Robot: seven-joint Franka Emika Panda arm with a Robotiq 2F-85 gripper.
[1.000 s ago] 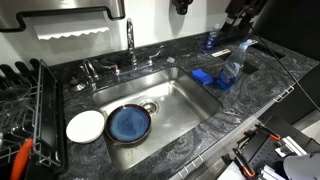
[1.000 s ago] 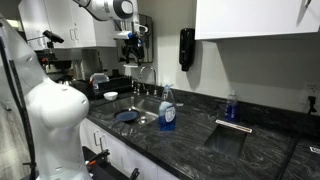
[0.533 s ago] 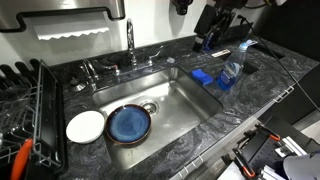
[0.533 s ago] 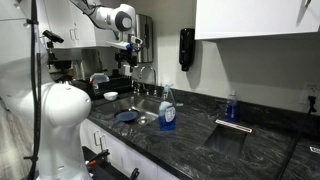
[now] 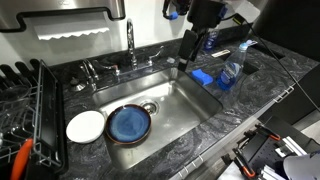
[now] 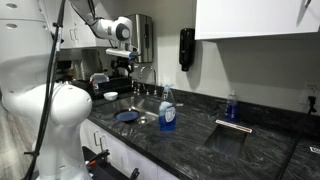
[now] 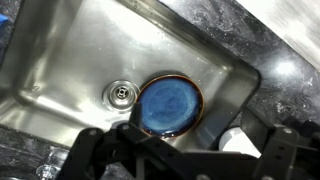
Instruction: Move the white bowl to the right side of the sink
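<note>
Nxt to sink (image 5: 185,100), white bowl (image 5: 85,125) sits upright; round, no long axis.

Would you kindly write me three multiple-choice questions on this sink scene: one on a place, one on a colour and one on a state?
1. Where does the blue plate lie?
A) in the dish rack
B) in the sink, by the drain
C) on the counter behind the faucet

2. What colour is the bowl next to the plate?
A) white
B) red
C) black

3. What is the gripper doing?
A) gripping the bowl
B) lifting the plate
C) hanging open in the air, holding nothing

Answers: 1 B, the plate rests on the basin floor near the drain. 2 A, it is plain white. 3 C, the wrist view shows its fingers apart and empty.
</note>
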